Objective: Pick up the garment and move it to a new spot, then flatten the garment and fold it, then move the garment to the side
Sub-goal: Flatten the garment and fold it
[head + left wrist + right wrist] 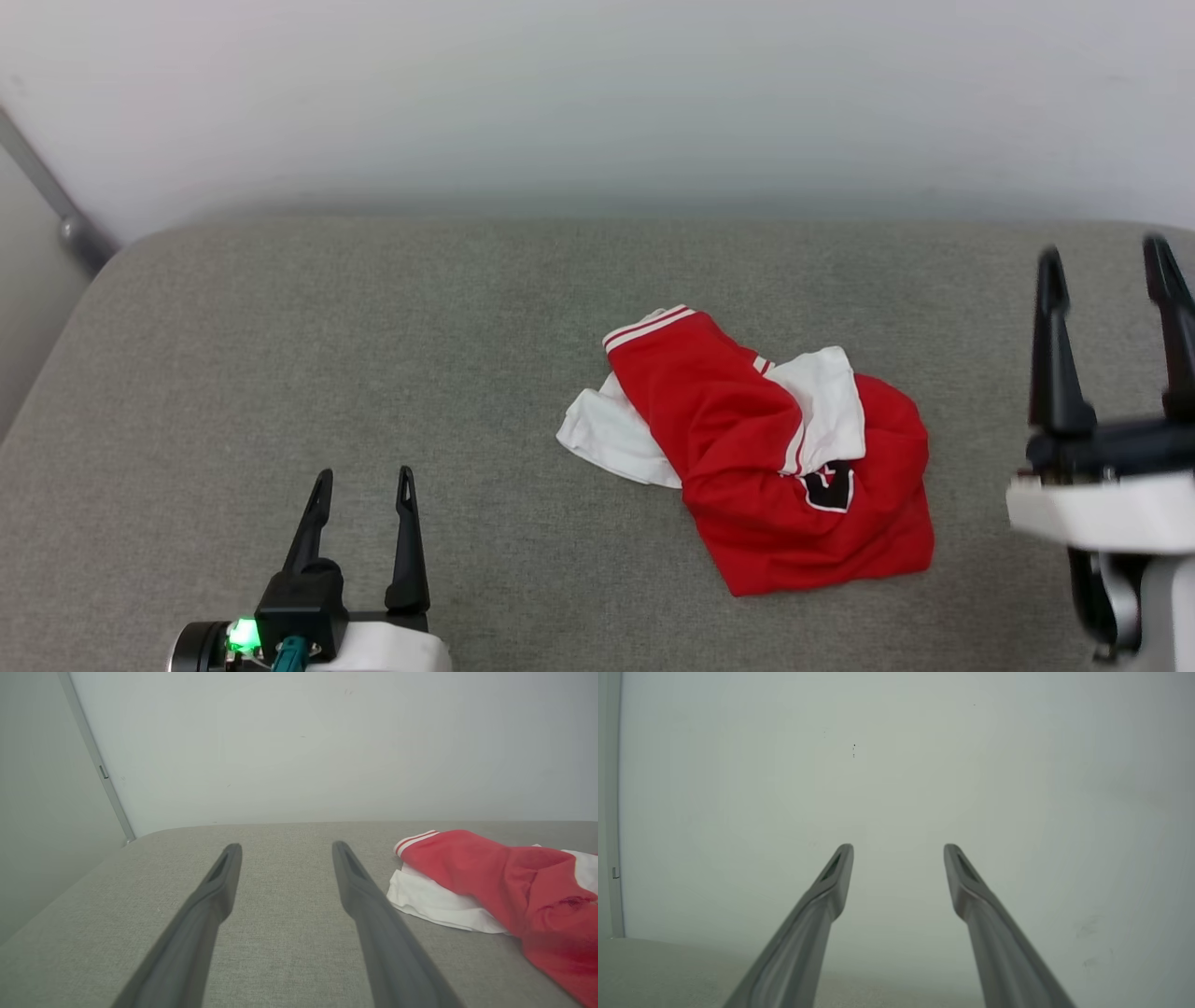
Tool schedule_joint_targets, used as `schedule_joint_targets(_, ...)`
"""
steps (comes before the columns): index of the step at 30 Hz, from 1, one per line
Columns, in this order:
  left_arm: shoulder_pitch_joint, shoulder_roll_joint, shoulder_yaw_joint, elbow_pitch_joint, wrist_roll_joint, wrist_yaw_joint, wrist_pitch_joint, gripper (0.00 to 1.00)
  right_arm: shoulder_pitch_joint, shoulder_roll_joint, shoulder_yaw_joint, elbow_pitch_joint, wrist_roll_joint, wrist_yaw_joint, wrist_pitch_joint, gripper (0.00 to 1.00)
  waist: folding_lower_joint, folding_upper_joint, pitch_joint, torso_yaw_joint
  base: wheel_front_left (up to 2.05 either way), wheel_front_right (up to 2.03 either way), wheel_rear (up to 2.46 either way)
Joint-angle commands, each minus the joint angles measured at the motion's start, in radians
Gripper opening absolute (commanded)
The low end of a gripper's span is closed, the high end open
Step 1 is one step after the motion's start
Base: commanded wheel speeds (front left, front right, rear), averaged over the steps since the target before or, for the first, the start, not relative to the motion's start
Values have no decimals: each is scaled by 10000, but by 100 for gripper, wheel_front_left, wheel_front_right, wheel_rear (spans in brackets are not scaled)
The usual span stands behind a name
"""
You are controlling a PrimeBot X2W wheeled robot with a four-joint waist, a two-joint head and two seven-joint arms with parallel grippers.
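Note:
The garment (775, 467) is a red jersey with white sleeves and striped trim, lying crumpled right of centre on the grey cushion (373, 355); part of a black white-edged mark shows on it. In the left wrist view the garment (495, 882) lies to the right of my fingers. My left gripper (364, 485) stands open at the lower left, well apart from the cloth, with nothing between its fingers. My right gripper (1106, 257) is raised at the right edge, open and empty, off to the garment's right. In the right wrist view the right gripper (899, 851) points at the pale wall.
The grey cushion's far edge meets a pale wall (597, 103). A grey metal bar (56, 205) slants down at the far left corner. Bare cushion stretches left of the garment and in front of it.

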State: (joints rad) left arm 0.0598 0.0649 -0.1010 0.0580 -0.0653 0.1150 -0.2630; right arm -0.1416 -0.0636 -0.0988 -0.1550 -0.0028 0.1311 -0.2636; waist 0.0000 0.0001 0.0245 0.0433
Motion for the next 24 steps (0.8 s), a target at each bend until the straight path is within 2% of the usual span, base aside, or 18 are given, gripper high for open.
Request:
schedule_joint_targets(1, -152, -5, 18, -35, 11, -17, -26, 100, -512, -309, 84, 216, -73, -8, -18, 100, 0, -1, 170, 70, 0, 0, 0)
schedule_joint_targets(5, -368, -47, 43, -89, 20, -67, -26, 100, -2061, -1496, 860, 1489, -20, -7, -18, 100, 0, -1, 521, 225, 0, 0, 0)
schedule_joint_targets(8, -536, -76, 62, -138, -27, -54, -26, 100, -3261, -2551, 1943, 2545, 547, -8, 917, 100, 0, -1, 822, 364, 0, 0, 0)
schedule_joint_targets(11, -768, -111, 27, -195, -80, -40, -26, 100, -4163, -3677, 3324, 3131, 1472, -8, 2732, 100, 0, -1, 1192, 510, 0, 0, 0)
schedule_joint_targets(15, -1118, -130, -58, -330, -168, 8, -26, 100, -5517, -5115, 5251, 3157, 3298, -8, 5423, 100, 0, -1, 1766, 691, 0, 0, 0)
schedule_joint_targets(16, -1118, -130, -58, -330, -168, 8, -26, 100, -5517, -5115, 5251, 3157, 3298, -8, 5423, 100, 0, -1, 1766, 691, 0, 0, 0)
schedule_joint_targets(21, -1617, -148, -323, -577, -382, 134, -26, 100, -7209, -6509, 7428, 2826, 5285, -8, 8514, 100, 0, -1, 2594, 935, 0, 0, 0)
schedule_joint_targets(24, -1948, -152, -602, -712, -576, 247, -26, 100, -8144, -6934, 8420, 2852, 6184, -8, 10143, 100, 0, -1, 3080, 1151, 0, 0, 0)
